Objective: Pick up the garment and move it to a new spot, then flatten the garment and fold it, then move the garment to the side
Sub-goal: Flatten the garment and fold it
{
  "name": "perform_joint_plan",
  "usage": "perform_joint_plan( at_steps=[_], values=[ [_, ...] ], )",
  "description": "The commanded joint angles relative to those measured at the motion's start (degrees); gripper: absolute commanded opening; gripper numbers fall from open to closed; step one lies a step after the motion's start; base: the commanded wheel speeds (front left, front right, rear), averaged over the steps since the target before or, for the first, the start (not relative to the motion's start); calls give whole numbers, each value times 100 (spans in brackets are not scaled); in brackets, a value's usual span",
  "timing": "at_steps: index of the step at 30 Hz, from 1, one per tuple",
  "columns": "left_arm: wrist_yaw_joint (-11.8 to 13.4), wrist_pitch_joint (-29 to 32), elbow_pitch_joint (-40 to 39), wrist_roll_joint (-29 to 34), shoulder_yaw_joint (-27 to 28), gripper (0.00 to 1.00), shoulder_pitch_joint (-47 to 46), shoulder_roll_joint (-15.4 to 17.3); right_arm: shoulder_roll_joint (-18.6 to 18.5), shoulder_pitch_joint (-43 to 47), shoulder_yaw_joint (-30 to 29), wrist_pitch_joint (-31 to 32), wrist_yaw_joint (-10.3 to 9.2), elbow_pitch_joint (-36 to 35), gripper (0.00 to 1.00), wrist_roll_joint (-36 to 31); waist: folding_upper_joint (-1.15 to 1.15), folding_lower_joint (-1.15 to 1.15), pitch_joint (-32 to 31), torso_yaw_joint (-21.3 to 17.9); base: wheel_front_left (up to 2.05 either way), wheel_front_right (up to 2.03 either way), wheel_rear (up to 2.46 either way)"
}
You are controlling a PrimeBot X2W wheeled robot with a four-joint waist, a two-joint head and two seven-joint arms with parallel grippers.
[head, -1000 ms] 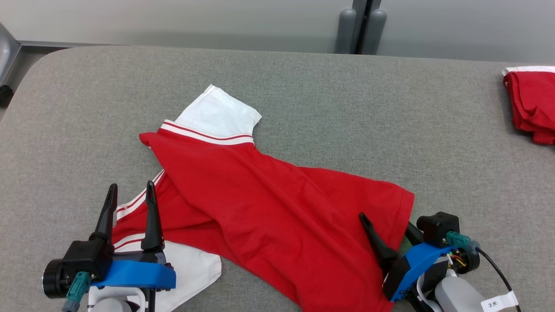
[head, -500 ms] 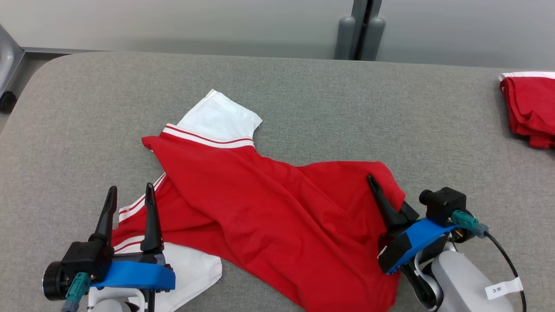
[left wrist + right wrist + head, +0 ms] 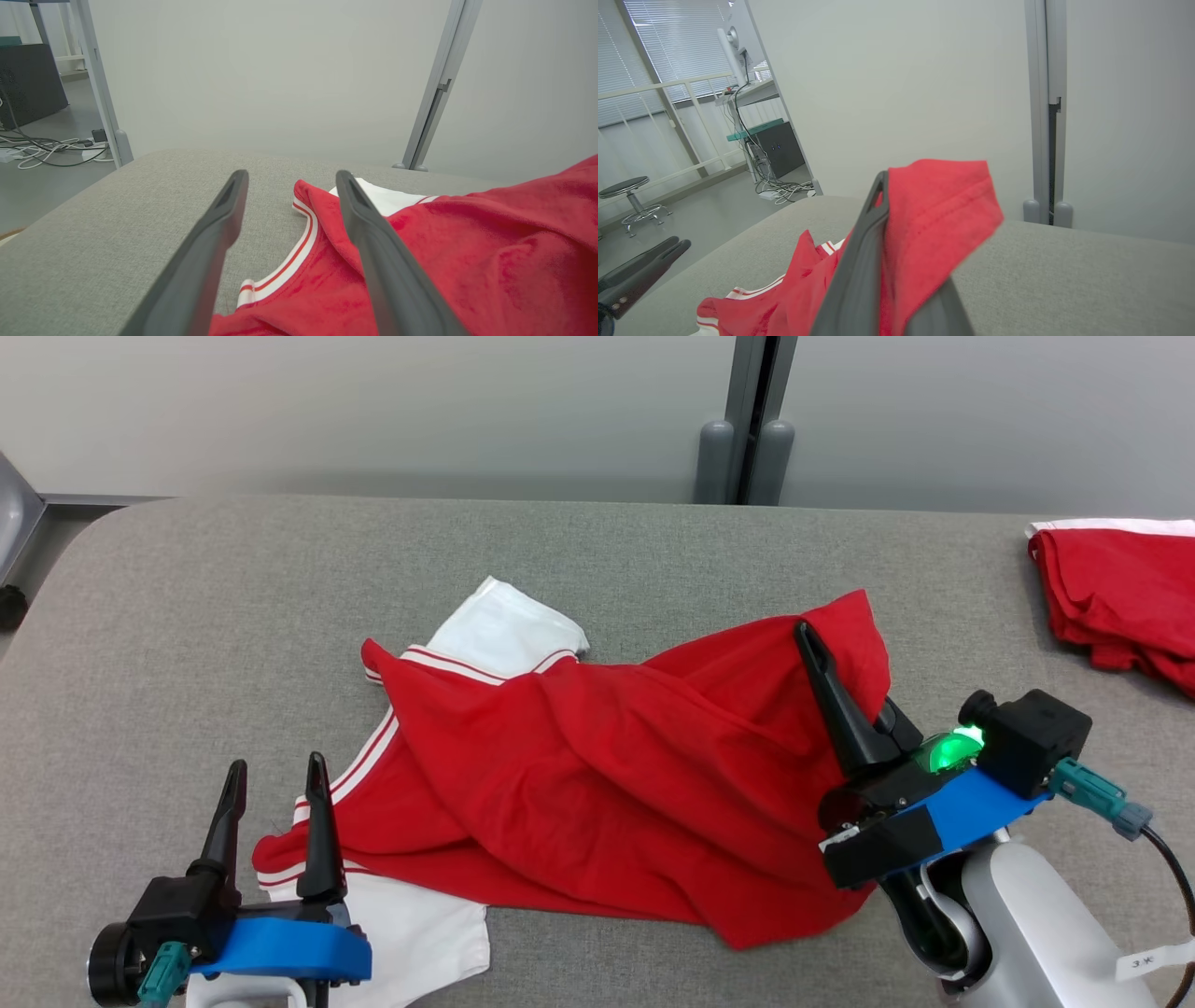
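Observation:
The garment (image 3: 597, 765) is a red shirt with white sleeves and red-and-white trim, lying rumpled across the middle of the grey table (image 3: 233, 616). My right gripper (image 3: 822, 649) is shut on the garment's right hem corner and holds it raised off the table; in the right wrist view the red cloth (image 3: 934, 219) drapes between and over the fingers (image 3: 864, 261). My left gripper (image 3: 273, 775) stands open at the lower left, over the garment's left edge near a white sleeve (image 3: 420, 933), holding nothing. In the left wrist view the red cloth (image 3: 467, 261) lies under the right finger (image 3: 378, 252).
A second red garment (image 3: 1120, 597) lies bunched at the table's far right edge. A grey post (image 3: 747, 420) stands behind the table against the wall. Bare grey table surface stretches along the back and to the left.
My right gripper closed on the garment's right hem corner and lifted it up and back, bunching the cloth toward the middle. The head camera has tilted. The left gripper stayed put.

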Motion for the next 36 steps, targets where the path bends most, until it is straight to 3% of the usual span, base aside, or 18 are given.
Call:
perform_joint_plan(
  at_steps=[1, 11, 19, 23, 24, 25, 30, 36],
  values=[
    [-12, 3, 0, 29, 20, 100, 66, -5, 25, 150, -35, 122, 2, -277, 0, 84, 0, 1, -54, -31, 0, 0, 0],
    [-11, 3, -4, -62, 32, 100, 144, -5, 36, 636, -371, 763, 3, -684, 0, 81, 0, 1, -161, -80, 0, 0, 0],
    [-40, 3, -2, -29, 36, 100, 10, -5, -86, 153, -618, 707, 2, 238, 0, -93, 0, 1, -52, -161, 0, 0, 0],
    [-41, 3, -16, -28, 21, 100, -71, -6, -51, -433, -666, 622, 2, 1243, 0, -171, 0, 1, 39, -170, 0, 0, 0],
    [-41, 3, -18, -31, 20, 100, -86, -5, -48, -576, -689, 637, 2, 1605, 55, -217, 0, 1, 63, -171, 0, 0, 0],
    [-45, 3, -14, -35, 8, 100, -108, -6, -86, -727, -688, 641, 2, 1945, 100, -306, 0, 1, 83, -162, 0, 0, 0],
    [-46, 3, 21, -77, -27, 100, -168, -5, -136, -1257, -790, 300, 3, 3354, 100, -584, 0, 1, 148, -92, 0, 0, 0],
    [-26, 3, -5, -70, 49, 100, -66, -6, -277, -1297, -735, -194, 2, 3875, 100, -509, 0, 1, 151, -153, 0, 0, 0]
  ],
)
